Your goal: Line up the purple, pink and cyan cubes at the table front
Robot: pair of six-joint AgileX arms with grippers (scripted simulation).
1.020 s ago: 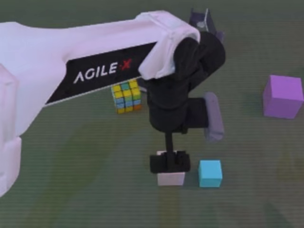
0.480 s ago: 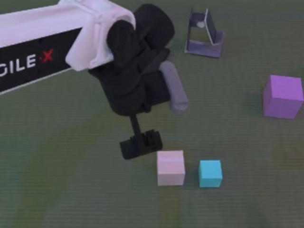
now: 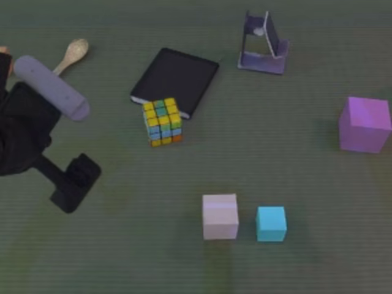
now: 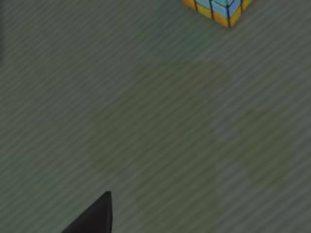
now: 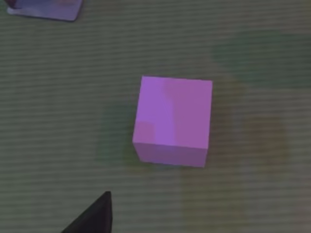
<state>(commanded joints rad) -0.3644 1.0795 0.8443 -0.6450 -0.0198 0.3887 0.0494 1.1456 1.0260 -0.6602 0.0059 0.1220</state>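
Observation:
The pale pink cube (image 3: pixel 220 216) stands near the table's front, with the smaller cyan cube (image 3: pixel 271 223) just to its right, a narrow gap between them. The big purple cube (image 3: pixel 365 124) sits alone at the right edge, and in the right wrist view the purple cube (image 5: pixel 172 120) lies on the table in front of one dark fingertip (image 5: pixel 95 216). My left gripper (image 3: pixel 72 184) is open and empty at the far left, well away from the cubes. Its fingertip (image 4: pixel 97 216) hovers over bare table. My right arm is out of the top view.
A multicoloured puzzle cube (image 3: pixel 163 122) sits beside a black tablet (image 3: pixel 176 79). A purple phone stand (image 3: pixel 263 46) is at the back, a wooden spoon (image 3: pixel 72 54) at the back left. The grey-green table (image 3: pixel 306 171) lies bare between the purple and cyan cubes.
My left arm let go of the pink cube and swung back to the left, uncovering the tablet, puzzle cube and spoon. The pink cube stays beside the cyan one.

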